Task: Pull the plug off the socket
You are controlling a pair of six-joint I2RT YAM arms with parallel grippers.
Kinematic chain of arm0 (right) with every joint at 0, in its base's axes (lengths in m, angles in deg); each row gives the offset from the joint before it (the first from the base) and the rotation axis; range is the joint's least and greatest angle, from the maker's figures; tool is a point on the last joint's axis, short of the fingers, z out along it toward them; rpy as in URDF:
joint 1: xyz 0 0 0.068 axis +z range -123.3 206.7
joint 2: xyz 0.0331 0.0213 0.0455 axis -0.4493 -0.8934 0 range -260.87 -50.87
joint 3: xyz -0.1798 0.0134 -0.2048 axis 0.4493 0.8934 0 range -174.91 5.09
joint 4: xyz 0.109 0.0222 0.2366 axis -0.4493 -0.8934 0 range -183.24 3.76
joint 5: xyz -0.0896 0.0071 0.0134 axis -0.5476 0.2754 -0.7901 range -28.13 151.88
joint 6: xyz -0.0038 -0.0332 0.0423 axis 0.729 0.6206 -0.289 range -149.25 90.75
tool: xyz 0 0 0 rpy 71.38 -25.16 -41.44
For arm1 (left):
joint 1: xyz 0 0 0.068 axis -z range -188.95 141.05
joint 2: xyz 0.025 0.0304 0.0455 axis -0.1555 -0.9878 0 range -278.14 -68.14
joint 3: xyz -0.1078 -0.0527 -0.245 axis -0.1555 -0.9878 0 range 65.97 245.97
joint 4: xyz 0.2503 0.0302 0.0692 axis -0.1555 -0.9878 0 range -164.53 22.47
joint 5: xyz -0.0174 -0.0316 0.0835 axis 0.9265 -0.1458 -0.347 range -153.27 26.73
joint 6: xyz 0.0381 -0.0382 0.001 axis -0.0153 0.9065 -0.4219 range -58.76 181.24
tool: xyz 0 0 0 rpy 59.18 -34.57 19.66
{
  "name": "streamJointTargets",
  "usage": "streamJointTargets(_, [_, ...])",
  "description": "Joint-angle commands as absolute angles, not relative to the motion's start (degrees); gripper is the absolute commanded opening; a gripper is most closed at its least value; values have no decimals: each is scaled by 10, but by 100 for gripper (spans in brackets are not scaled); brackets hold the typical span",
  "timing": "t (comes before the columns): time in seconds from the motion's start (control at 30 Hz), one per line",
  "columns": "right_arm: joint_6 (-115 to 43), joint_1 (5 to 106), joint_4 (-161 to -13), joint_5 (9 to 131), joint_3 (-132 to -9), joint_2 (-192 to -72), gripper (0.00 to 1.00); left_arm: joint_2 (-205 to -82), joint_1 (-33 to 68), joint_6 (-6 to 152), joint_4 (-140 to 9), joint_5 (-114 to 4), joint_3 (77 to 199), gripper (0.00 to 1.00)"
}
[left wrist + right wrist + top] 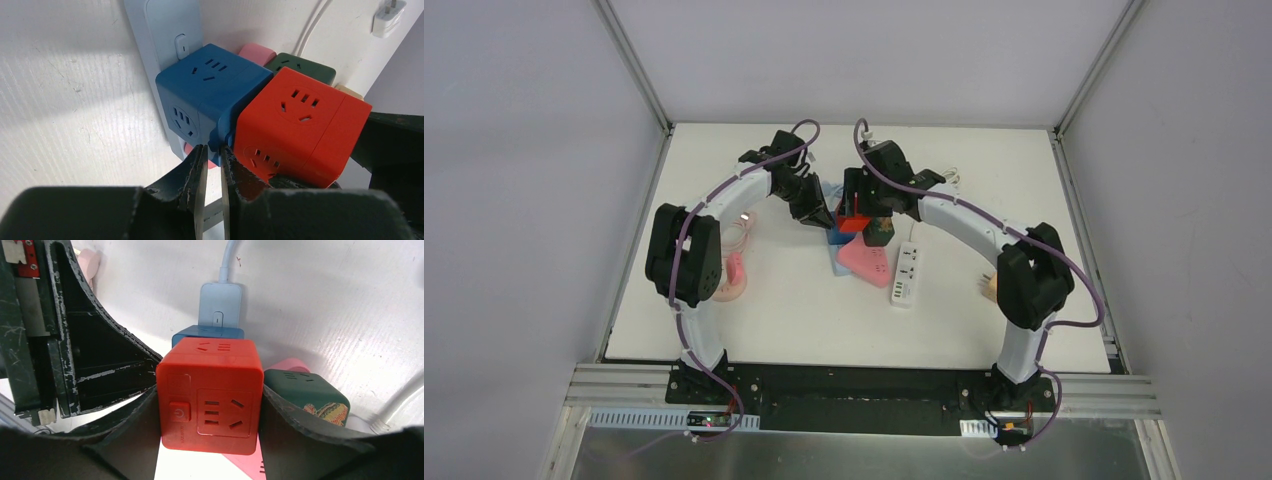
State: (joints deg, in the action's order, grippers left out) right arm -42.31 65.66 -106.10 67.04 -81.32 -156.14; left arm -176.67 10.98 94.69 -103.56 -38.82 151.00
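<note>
A red cube plug is plugged into the side of a blue cube socket. The blue cube sits on a light blue power strip. My right gripper is shut on the red cube, one finger on each side of it. My left gripper is nearly closed, its tips pinching the blue cube's lower edge beside the seam with the red cube.
A dark green cube sits right beside the red one, over a pink power strip. A white power strip lies to the right. A white charger lies at the back. Pink objects lie at the left.
</note>
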Motion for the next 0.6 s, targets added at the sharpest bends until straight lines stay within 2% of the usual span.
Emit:
streamJointTargets(0.0, [-463,662,-1014,640,-897,-1483,0,-1816,101,911,-1083,-519,1492,15])
streamJointTargets(0.23, [-596,619,-1123,669,-996,-1530,0,-1819,101,908,-1086,-519,1496,15])
streamJointTargets(0.43, [-581,617,-1239,682,-1098,-1608,0,-1824,101,905,-1084,-494,1500,16])
streamJointTargets(0.57, [-517,641,-1181,674,-1029,-1590,0,-1823,102,904,-1076,-473,1505,17])
